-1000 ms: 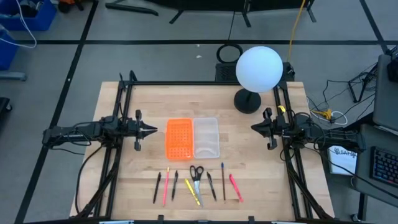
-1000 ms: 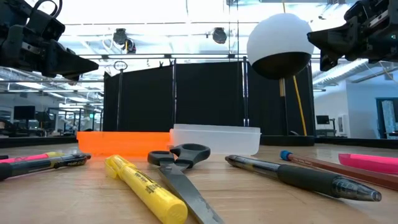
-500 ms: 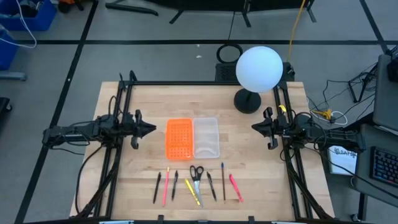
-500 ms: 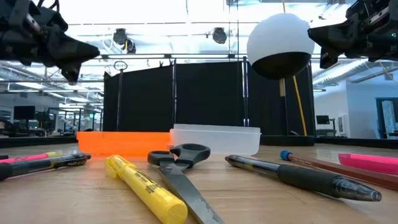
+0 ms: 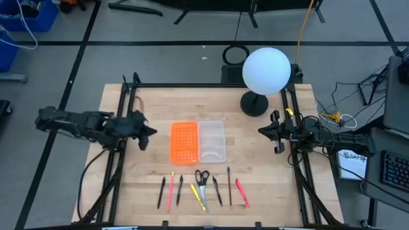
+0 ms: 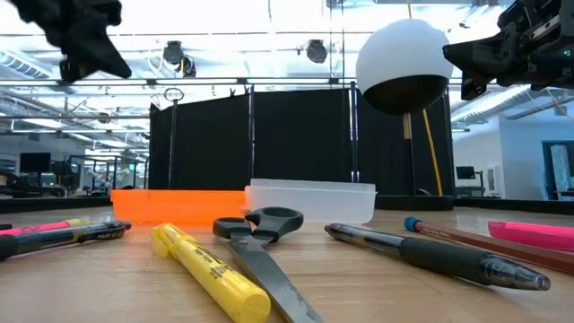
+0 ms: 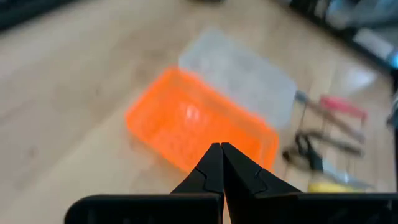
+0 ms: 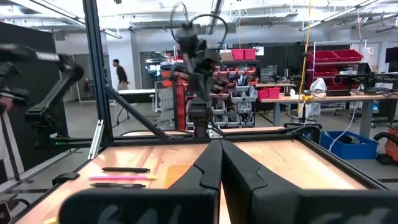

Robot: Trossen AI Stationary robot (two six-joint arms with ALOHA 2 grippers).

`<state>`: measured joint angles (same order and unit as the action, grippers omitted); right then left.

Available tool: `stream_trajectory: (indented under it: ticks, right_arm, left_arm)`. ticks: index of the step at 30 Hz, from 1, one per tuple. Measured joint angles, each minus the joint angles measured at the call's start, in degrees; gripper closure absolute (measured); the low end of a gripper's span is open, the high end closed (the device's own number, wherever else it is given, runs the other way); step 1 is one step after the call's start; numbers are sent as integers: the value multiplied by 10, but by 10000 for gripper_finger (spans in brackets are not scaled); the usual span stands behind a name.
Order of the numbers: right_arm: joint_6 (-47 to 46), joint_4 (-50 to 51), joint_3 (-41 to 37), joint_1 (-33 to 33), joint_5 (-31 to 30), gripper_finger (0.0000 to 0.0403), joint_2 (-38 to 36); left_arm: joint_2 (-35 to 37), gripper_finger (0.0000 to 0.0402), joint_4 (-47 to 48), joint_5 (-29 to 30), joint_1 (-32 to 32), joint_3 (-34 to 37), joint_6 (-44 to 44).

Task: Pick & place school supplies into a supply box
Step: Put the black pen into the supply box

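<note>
My left gripper [image 5: 149, 131] clenched, empty, hovering above desk [image 5: 153, 105] near left edge, just beside orange perforated tray [image 5: 184, 142]. My right gripper [image 5: 262, 130] clenched, empty, near right edge. Clear supply box [image 5: 211, 140] mid-desk, touching orange tray's right side. Pens and pencils [image 5: 170, 190] in row along front edge; scissors [image 5: 202, 178] mid-row, yellow highlighter [image 5: 197, 197] beside them.

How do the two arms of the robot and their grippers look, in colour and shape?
Both arms are dark, nearly black, built of jointed segments with black cables alongside. The left gripper and the right gripper each have two black fingers that narrow to a pointed tip. No markings can be seen.
</note>
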<state>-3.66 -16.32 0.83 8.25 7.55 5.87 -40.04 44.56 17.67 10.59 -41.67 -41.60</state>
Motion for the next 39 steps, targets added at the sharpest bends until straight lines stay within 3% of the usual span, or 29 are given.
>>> stream_trajectory:
  ticks: [7,11,17,25,29,35,39]
  right_arm:
    - [-2,1,0,0,0,403,0]
    - [-2,3,0,0,0,403,0]
    - [-24,3,0,0,2,403,0]
    - [-32,-2,0,0,1,403,0]
    - [-32,-1,0,0,1,403,0]
    - [-32,-23,0,0,1,403,0]
    - [-32,-21,0,0,1,403,0]
  left_arm:
    - [-252,399,305,-32,94,-223,-252]
    - [-350,399,408,-72,161,-313,-392]
    - [-415,396,403,-82,281,-350,-590]
    - [-460,386,316,-5,406,-294,-844]
    - [-500,379,270,-42,415,-280,-880]
    - [-551,387,192,-64,378,-280,-803]
    - [-574,372,158,-76,345,-280,-772]
